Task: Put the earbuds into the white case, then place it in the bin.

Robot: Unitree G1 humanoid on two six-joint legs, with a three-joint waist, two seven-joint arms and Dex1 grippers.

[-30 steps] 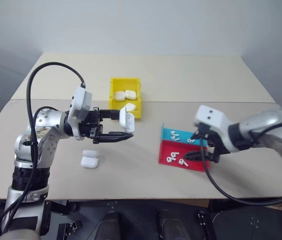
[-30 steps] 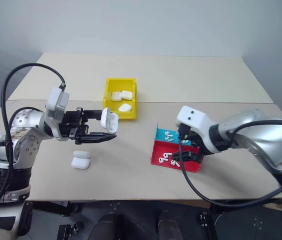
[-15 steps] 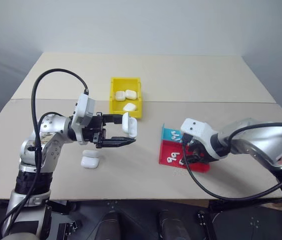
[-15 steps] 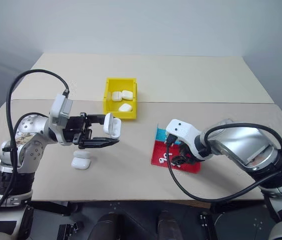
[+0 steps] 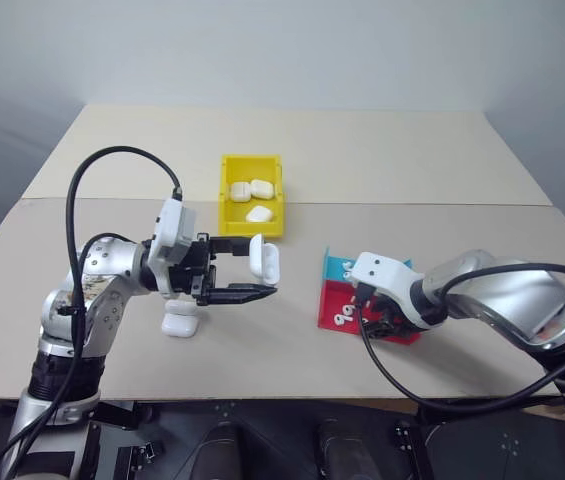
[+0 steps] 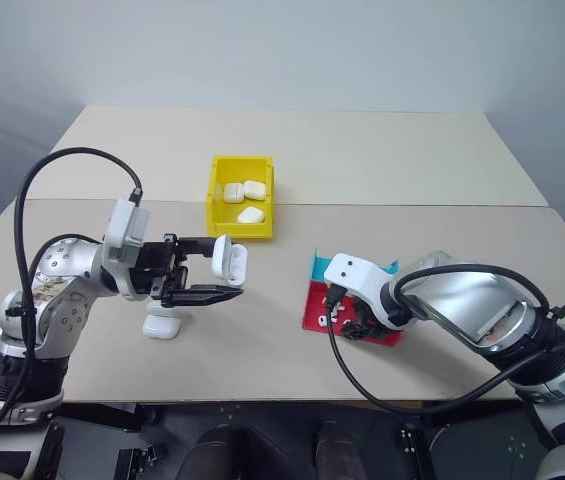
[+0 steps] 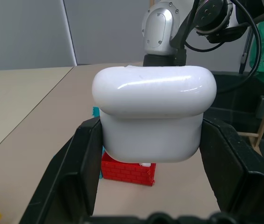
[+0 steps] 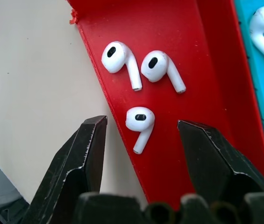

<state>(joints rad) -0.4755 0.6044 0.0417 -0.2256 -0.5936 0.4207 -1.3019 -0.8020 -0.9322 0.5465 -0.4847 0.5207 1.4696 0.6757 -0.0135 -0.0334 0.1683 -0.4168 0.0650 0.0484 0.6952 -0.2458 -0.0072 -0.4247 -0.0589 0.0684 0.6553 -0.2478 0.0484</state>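
Blocking the red tray (image 7: 128,171), the white case (image 7: 153,116) hides most.

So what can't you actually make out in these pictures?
- Whether the white case in the left gripper holds any earbuds: the left wrist view shows only its outside.
- How many earbuds lie in the tray: the right gripper and picture edges cut it off.
- Cases in the yellow bin: too small to tell if shut.

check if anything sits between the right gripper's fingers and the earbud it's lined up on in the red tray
Nothing visible does. The right gripper stands open astride one earbud on the red tray; two other earbuds lie just beyond it, outside the gap.
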